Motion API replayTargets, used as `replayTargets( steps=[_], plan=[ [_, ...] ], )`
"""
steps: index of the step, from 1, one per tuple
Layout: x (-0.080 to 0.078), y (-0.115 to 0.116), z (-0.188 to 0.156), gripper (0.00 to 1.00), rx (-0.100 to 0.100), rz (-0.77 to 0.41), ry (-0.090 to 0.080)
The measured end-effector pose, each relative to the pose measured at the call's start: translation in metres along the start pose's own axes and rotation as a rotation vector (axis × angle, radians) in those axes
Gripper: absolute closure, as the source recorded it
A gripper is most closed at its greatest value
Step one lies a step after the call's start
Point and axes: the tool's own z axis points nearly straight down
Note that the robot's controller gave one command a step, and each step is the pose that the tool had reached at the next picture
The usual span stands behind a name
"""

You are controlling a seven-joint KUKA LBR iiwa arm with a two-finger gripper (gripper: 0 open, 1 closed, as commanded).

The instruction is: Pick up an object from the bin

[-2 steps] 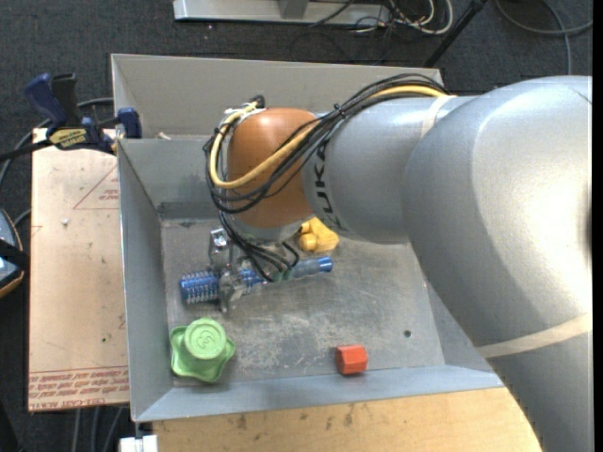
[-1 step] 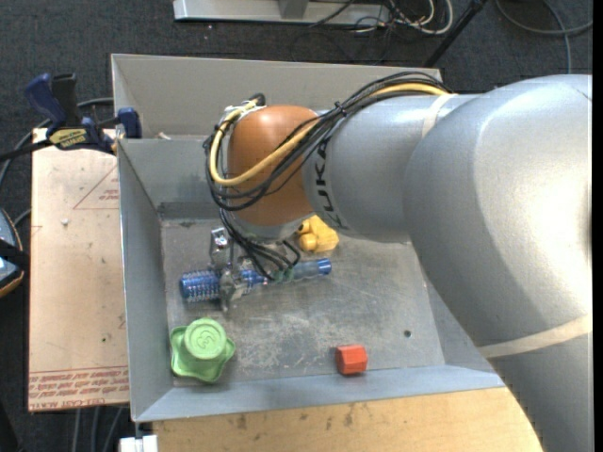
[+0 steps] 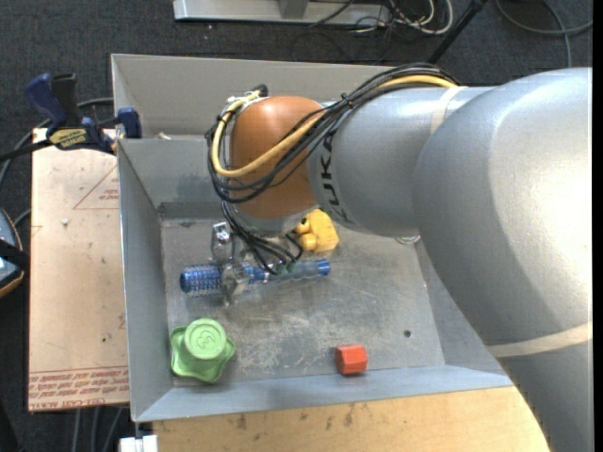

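My gripper (image 3: 227, 269) hangs below the orange wrist cover, low in the left middle of the bin. It is right over a blue bottle brush (image 3: 200, 279) that lies crosswise; the brush's bristled blue head sticks out to the left and its clear and blue handle runs to the right. A yellow toy-like block (image 3: 317, 233) lies just right of the gripper, partly hidden by the arm.
A green scalloped lid (image 3: 201, 351) lies in the near left corner. Near the front wall, right of the middle, sits a small red cube (image 3: 351, 359). The big grey arm covers the bin's right side and back.
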Motion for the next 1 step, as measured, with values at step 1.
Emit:
replayTargets(
  steps=[1],
  plan=[
    [-0.0023, 0.0010, -0.0756, 1.00, 0.001, 0.000, -0.006]
  ],
)
